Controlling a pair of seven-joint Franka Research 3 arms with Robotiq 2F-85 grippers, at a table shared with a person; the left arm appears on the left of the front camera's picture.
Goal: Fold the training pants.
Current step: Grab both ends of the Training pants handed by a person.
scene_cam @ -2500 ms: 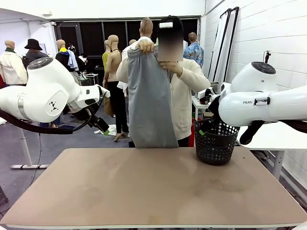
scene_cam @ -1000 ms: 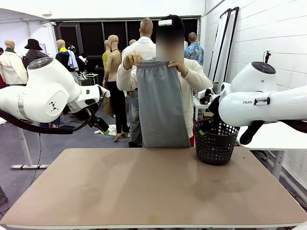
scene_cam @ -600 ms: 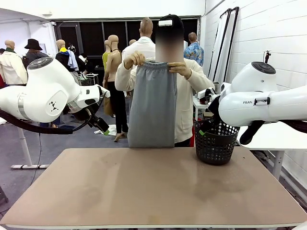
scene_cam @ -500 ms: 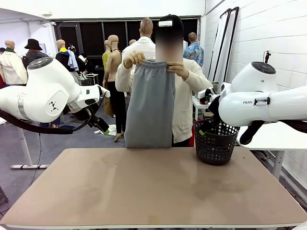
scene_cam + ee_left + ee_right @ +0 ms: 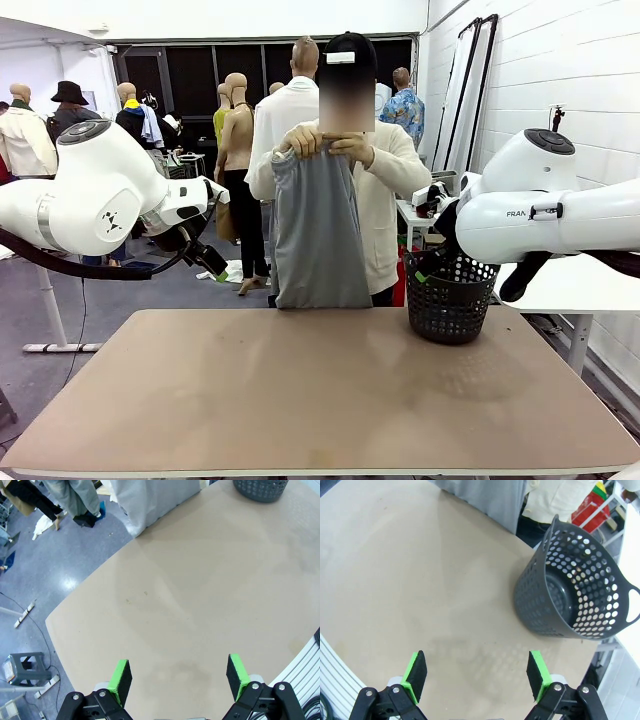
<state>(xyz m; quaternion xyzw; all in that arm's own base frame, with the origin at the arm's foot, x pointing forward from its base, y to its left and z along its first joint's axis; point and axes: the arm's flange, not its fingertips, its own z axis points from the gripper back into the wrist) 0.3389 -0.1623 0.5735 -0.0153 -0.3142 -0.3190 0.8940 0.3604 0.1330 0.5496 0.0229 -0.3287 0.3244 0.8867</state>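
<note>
Training pants (image 5: 320, 235) hang vertical, waistband up; left gripper (image 5: 177, 669), right gripper (image 5: 476, 664) spread wide.

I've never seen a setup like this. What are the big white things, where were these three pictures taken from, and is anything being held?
The white shapes are two robot arms, the left arm and the right arm, at a brown table. The wide picture comes from a camera between them, looking across at a person. The other two come from cameras on the wrists, looking past the left gripper and the right gripper; the green pieces are finger pads. Both grippers are open and hold nothing. On the table stands a black basket, which looks empty. The person's hands hold up grey pants by the top, at the table's far edge.
</note>
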